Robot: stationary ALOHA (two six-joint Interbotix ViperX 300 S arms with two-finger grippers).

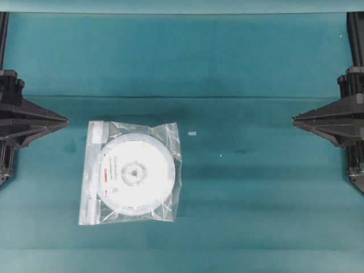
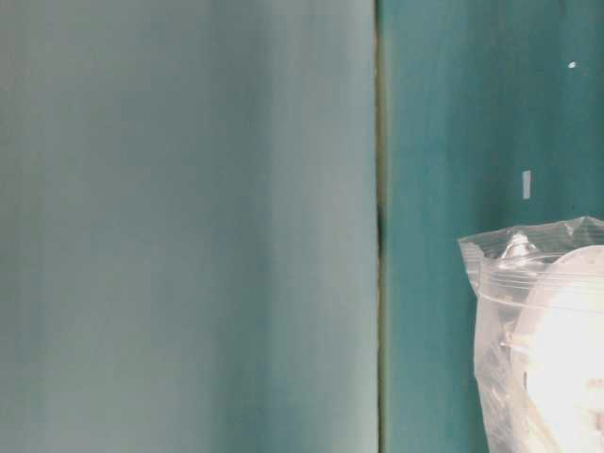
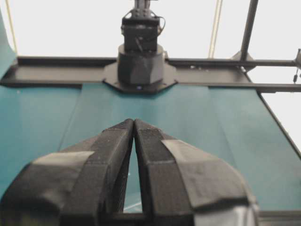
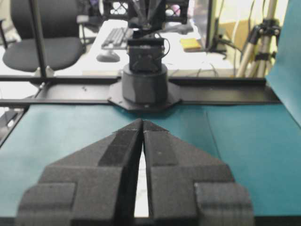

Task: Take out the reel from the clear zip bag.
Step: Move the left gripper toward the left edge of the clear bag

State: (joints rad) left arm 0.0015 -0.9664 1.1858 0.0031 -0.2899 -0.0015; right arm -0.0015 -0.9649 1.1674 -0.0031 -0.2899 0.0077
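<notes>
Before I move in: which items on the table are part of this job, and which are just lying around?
Job items: the reel, sealed inside the clear zip bag; left hand and right hand, both shut and empty.

Lying about: small white scrap beside the bag.

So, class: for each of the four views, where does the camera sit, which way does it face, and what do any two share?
Overhead: above, looking down on the clear zip bag holding the reel; left gripper and right gripper at the edges.
Table-level: low, beside the bag's corner; no robot shows.
Left wrist: behind shut fingers, facing the opposite arm's base.
Right wrist: likewise, facing the other base.
Overhead and table-level share bag and reel.
</notes>
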